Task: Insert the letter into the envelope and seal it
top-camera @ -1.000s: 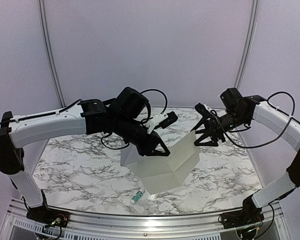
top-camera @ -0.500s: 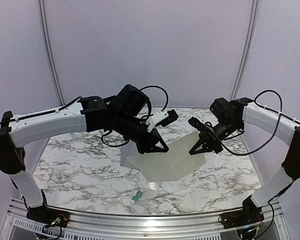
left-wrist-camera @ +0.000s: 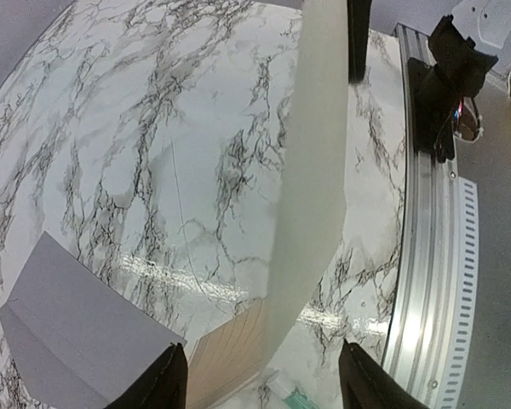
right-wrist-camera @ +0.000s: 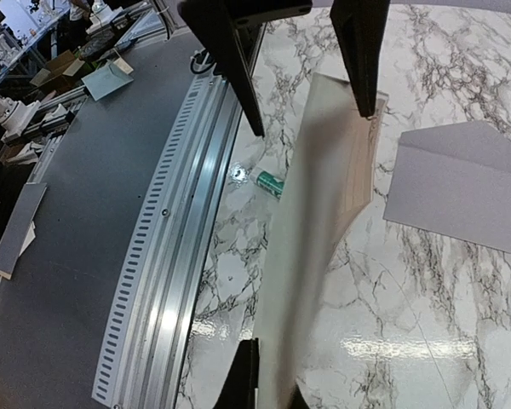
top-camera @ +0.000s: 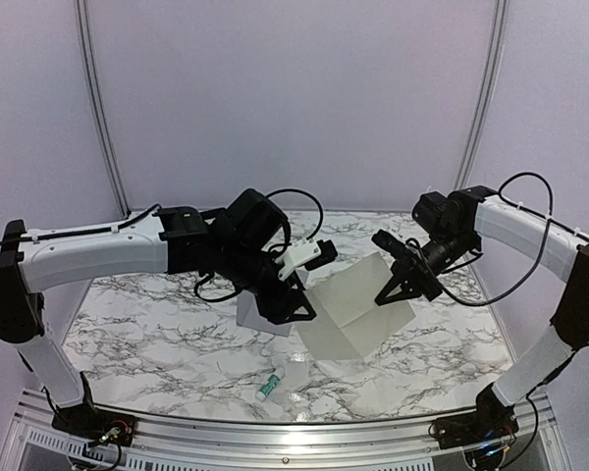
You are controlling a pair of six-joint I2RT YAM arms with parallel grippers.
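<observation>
The letter (top-camera: 358,314) is an off-white creased sheet that is held above the tabletop by my right gripper (top-camera: 395,292). That gripper is shut on the sheet's right edge. In the right wrist view the letter (right-wrist-camera: 315,230) runs away from the shut right gripper (right-wrist-camera: 268,396) toward the left arm's fingers (right-wrist-camera: 230,60). My left gripper (top-camera: 293,312) is open and its spread fingers straddle the letter's free end (left-wrist-camera: 315,170) without touching it. The grey envelope (top-camera: 258,316) lies flat under the left gripper, and also shows as the envelope (left-wrist-camera: 77,332) and the envelope (right-wrist-camera: 468,187).
A small green-and-white tube (top-camera: 269,386) lies near the table's front edge, also seen as the tube (right-wrist-camera: 271,181). The aluminium rail (left-wrist-camera: 426,281) runs along the near edge of the marble tabletop (top-camera: 147,334).
My left gripper has opened and let go of the letter, then drawn back to the left. The sheet's left end has dropped toward the table. The right gripper closed on its right edge and keeps hold.
</observation>
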